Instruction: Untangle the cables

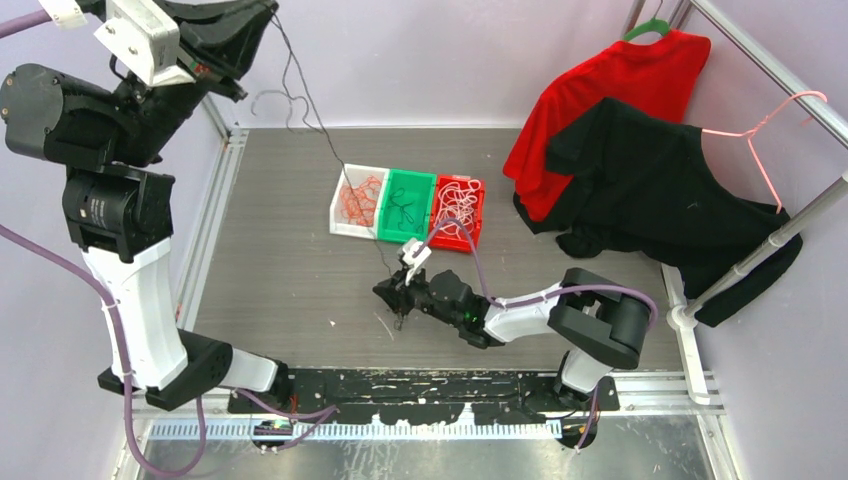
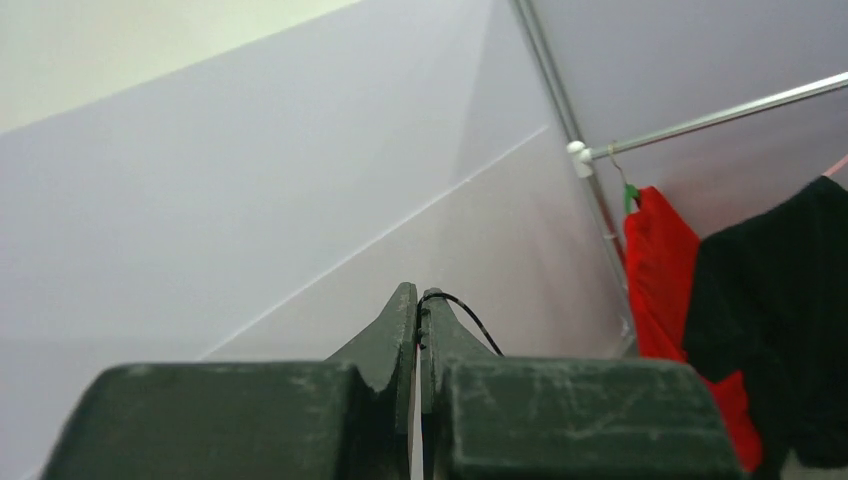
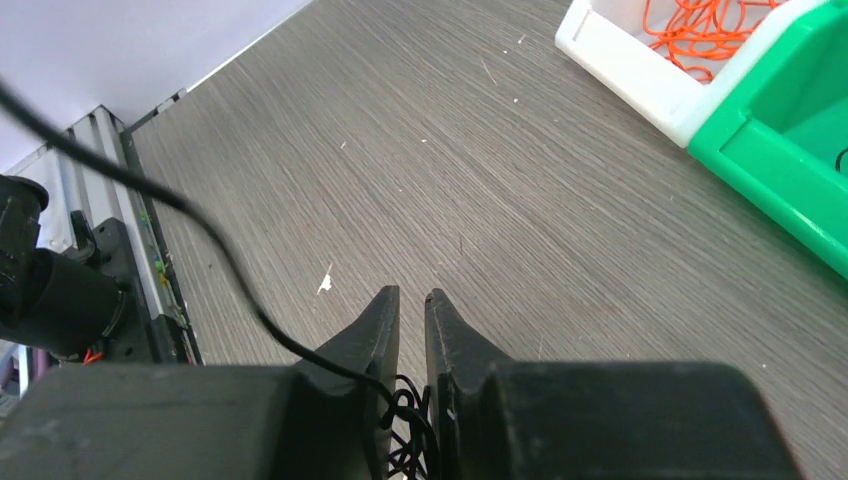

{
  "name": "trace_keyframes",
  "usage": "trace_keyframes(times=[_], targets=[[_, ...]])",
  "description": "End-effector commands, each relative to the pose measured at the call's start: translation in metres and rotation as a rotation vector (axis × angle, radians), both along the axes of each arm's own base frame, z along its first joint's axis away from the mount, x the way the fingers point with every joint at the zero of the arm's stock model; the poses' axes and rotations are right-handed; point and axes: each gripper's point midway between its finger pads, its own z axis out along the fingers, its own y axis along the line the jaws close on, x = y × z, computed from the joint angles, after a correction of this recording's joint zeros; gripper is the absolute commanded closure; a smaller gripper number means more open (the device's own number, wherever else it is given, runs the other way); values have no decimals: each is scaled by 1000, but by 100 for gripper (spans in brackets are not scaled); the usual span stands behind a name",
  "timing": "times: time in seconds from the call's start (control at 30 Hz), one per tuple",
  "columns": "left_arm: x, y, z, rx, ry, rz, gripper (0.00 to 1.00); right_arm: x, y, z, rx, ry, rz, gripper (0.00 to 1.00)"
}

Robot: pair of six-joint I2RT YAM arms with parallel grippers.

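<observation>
I am clamping the left pincer [image 2: 418, 300] on a black cable [image 3: 408, 412] running down to the right pincer [image 3: 412, 300], which is clenching its tangle low over the counter [image 1: 280, 260]; green bin [image 1: 400, 238] standing just beyond.

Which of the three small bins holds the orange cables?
The white bin, leftmost in the row; the green bin holds black cables, the red bin white cables.
</observation>
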Motion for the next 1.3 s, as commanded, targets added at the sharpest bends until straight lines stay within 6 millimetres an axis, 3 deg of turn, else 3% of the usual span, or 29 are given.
trace_keyframes(times=[0.0, 0.27, 0.47, 0.6, 0.9, 1.03, 1.17, 1.27], targets=[[-10, 32, 53, -106, -205, 165, 100, 5, -4, 6, 83, 2, -46, 79], [-3, 60, 86, -190, -349, 337, 100, 2, -19, -26, 50, 38, -74, 76], [-2, 92, 112, -315, -470, 504, 100, -2, -27, -49, 14, 58, -77, 66], [0, 90, 113, -313, -483, 499, 100, -4, -30, -57, 8, 70, -80, 65], [-29, 114, 144, -418, -675, 601, 100, -9, -44, -76, -11, 92, -99, 55], [-9, 91, 121, -321, -549, 503, 100, -7, -42, -68, 10, 82, -100, 55], [15, 57, 76, -177, -389, 365, 100, -2, -35, -43, 32, 54, -100, 52], [30, 43, 45, -120, -305, 315, 100, 2, -35, -20, 32, 23, -114, 45]])
